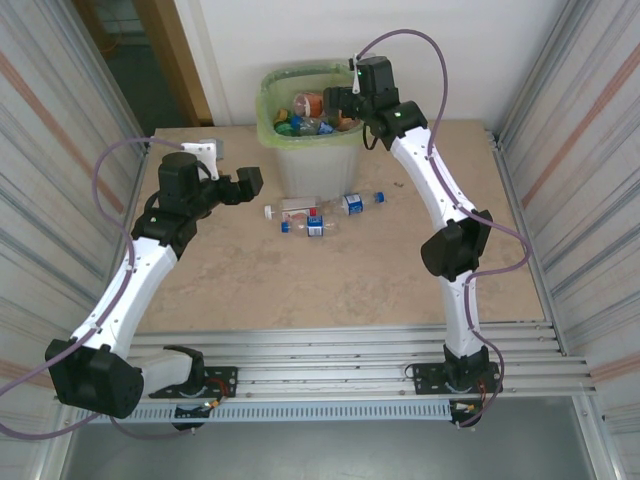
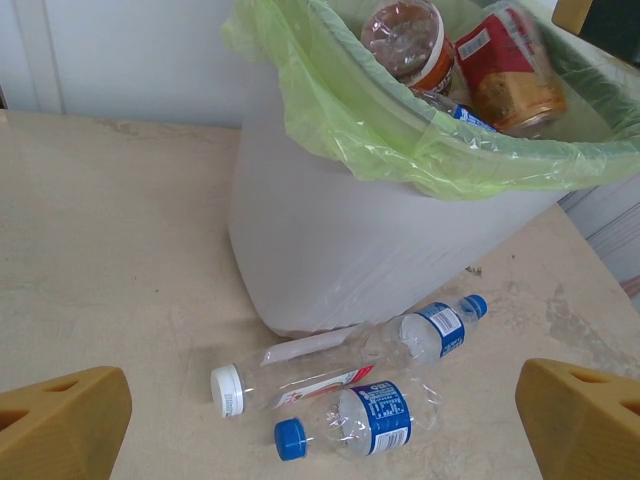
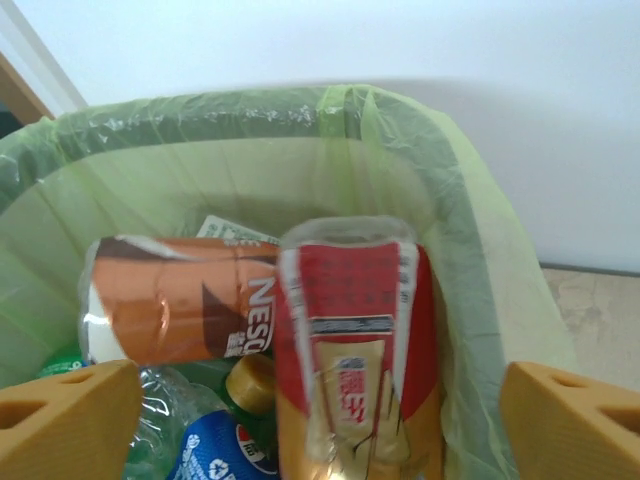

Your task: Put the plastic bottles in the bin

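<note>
Three light, crumpled, slippery plastic bottles lie just ahead between the spread fingers of the left gripper, beside the bin, likely best pinched at the stiffer neck; the right gripper, also spread, hangs over binned bottles.

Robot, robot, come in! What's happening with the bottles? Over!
Left gripper open, near three bottles on table. Right gripper open over bin, red-label bottle below it. Nothing blocking.
</note>
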You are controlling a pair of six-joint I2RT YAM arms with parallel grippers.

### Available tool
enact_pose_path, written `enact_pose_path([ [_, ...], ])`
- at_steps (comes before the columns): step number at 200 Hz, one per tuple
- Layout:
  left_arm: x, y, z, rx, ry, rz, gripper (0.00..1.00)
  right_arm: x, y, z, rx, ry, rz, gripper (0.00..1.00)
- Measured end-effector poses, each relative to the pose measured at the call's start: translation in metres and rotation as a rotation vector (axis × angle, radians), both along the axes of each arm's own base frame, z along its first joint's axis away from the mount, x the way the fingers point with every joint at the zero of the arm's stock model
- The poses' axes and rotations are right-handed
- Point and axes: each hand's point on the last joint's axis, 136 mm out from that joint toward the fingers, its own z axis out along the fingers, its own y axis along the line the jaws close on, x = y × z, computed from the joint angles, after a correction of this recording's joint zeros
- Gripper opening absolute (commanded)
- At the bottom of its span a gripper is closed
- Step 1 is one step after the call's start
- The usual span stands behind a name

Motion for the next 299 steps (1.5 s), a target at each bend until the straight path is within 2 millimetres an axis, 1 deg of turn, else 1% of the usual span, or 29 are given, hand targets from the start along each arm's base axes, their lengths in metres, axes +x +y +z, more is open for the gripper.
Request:
enact_pose_path([
  [43, 0.000, 0.000, -0.002, 0.002, 0.004, 0.002, 0.99, -0.001, 0.001, 0.001, 0.000, -0.001, 0.001, 1.00],
  [62, -0.001, 0.001, -0.008, 0.005, 0.015, 0.003, 0.99, -0.003, 0.001, 0.003, -0.002, -0.003, -0.002, 0.98],
  [76, 0.000, 0.001, -0.012, 0.006, 0.024, 0.004, 0.99, -0.006, 0.000, 0.008, -0.003, -0.008, -0.006, 0.98],
  [95, 0.001, 0.002, -0.019, 0.008, 0.041, 0.013, 0.99, -0.014, -0.001, 0.020, -0.003, -0.022, -0.012, 0.98],
  [120, 0.003, 0.003, -0.040, -0.002, 0.095, 0.032, 0.98, -0.029, -0.007, 0.042, -0.004, -0.046, -0.028, 0.98],
  [147, 0.004, 0.003, -0.067, -0.034, 0.172, 0.061, 0.97, -0.047, -0.022, 0.065, -0.010, -0.066, -0.071, 0.98],
  [158, 0.003, 0.003, -0.078, -0.050, 0.200, 0.081, 0.97, -0.055, -0.030, 0.071, -0.015, -0.067, -0.098, 0.98],
  [174, 0.000, -0.002, -0.095, -0.064, 0.244, 0.113, 0.97, -0.066, -0.045, 0.071, -0.022, -0.048, -0.150, 0.98],
  [192, -0.008, -0.017, -0.113, -0.077, 0.289, 0.134, 0.95, -0.080, -0.063, 0.061, -0.038, -0.007, -0.211, 0.98],
  [202, -0.012, -0.026, -0.122, -0.084, 0.309, 0.147, 0.95, -0.087, -0.073, 0.051, -0.047, 0.021, -0.242, 0.98],
  [214, -0.019, -0.036, -0.134, -0.100, 0.338, 0.165, 0.96, -0.096, -0.086, 0.036, -0.059, 0.061, -0.282, 0.98],
  [229, -0.024, -0.047, -0.146, -0.126, 0.370, 0.191, 0.96, -0.108, -0.104, 0.013, -0.071, 0.119, -0.332, 0.98],
  [251, -0.024, -0.057, -0.162, -0.169, 0.409, 0.240, 0.96, -0.127, -0.136, -0.021, -0.069, 0.197, -0.411, 0.98],
  [270, -0.020, -0.064, -0.174, -0.193, 0.426, 0.281, 0.96, -0.148, -0.166, -0.052, -0.049, 0.266, -0.479, 0.98],
  [288, -0.018, -0.071, -0.185, -0.213, 0.441, 0.319, 0.96, -0.168, -0.191, -0.070, -0.019, 0.297, -0.539, 0.98],
  [299, -0.016, -0.076, -0.192, -0.230, 0.449, 0.336, 0.96, -0.179, -0.201, -0.074, -0.002, 0.299, -0.564, 0.98],
])
